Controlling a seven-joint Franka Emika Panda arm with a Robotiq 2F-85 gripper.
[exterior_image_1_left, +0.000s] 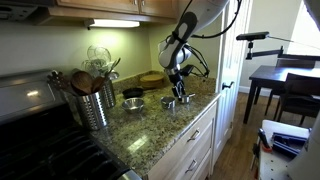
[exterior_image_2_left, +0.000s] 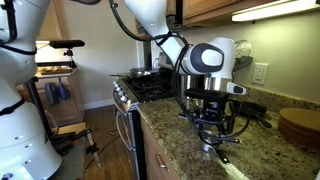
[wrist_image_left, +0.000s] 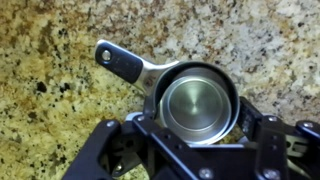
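Observation:
A steel measuring cup (wrist_image_left: 195, 100) with a black handle (wrist_image_left: 125, 65) rests on the speckled granite counter (wrist_image_left: 50, 110); the handle points up and to the left in the wrist view. My gripper (wrist_image_left: 198, 118) is lowered over it, one finger (wrist_image_left: 148, 120) at the cup's left rim and its partner at the right rim. Both sit very close to the rim, and I cannot make out whether they press on it. In both exterior views the gripper (exterior_image_1_left: 180, 96) (exterior_image_2_left: 212, 142) points straight down at the counter near its front edge.
A second small metal cup (exterior_image_1_left: 167, 102) stands just beside the gripper. Further along are a metal bowl (exterior_image_1_left: 133, 103), a steel utensil holder (exterior_image_1_left: 95, 102) and a round wooden board (exterior_image_1_left: 152, 78). A stove (exterior_image_2_left: 150, 85) adjoins the counter. Cables (exterior_image_2_left: 245, 112) hang from the wrist.

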